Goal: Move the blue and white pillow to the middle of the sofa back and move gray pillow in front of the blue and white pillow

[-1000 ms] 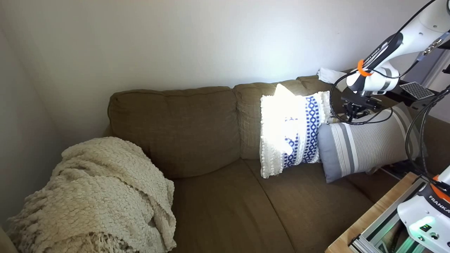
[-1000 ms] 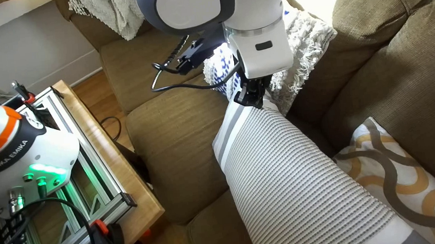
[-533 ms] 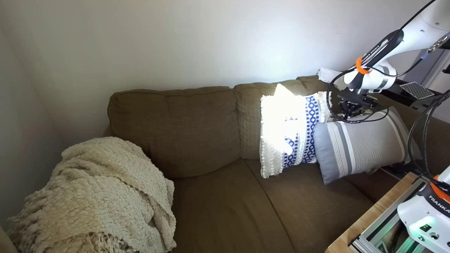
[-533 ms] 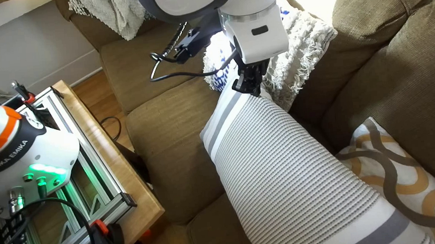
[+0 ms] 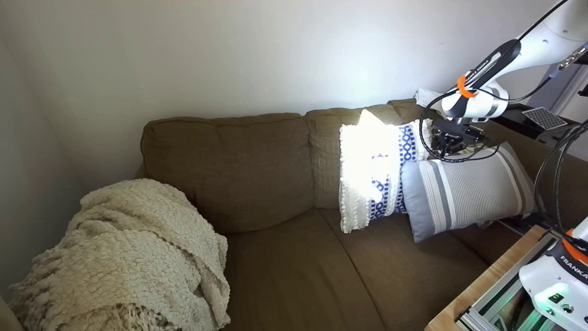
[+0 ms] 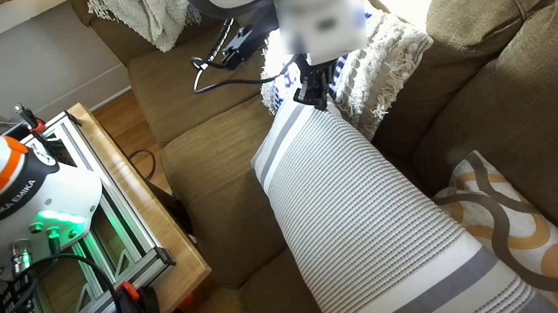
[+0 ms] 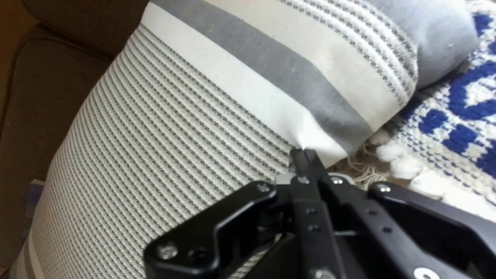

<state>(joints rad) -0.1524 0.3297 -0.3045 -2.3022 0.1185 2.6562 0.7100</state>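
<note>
In an exterior view, a cream blanket (image 5: 133, 257) is heaped at the left edge of the sofa (image 5: 285, 276), before a pale wall (image 5: 229, 55); the blue and white pillow (image 5: 386, 174), half bleached by glare, is propped against the sofa back (image 5: 229, 170), right of its seam; that pillow's lower right corner is covered by the gray pillow (image 5: 477, 188), whose upper edge is pinched between the jaws of the gripper (image 7: 304, 152). In an exterior view, "FRANKA EMIKA" is legible on the robot base (image 6: 33, 195), over a wooden table (image 6: 183, 271); the housing (image 6: 321, 24) above the gripper is blurred; a curve-patterned pillow (image 6: 518, 227) is cut off at right.
</note>
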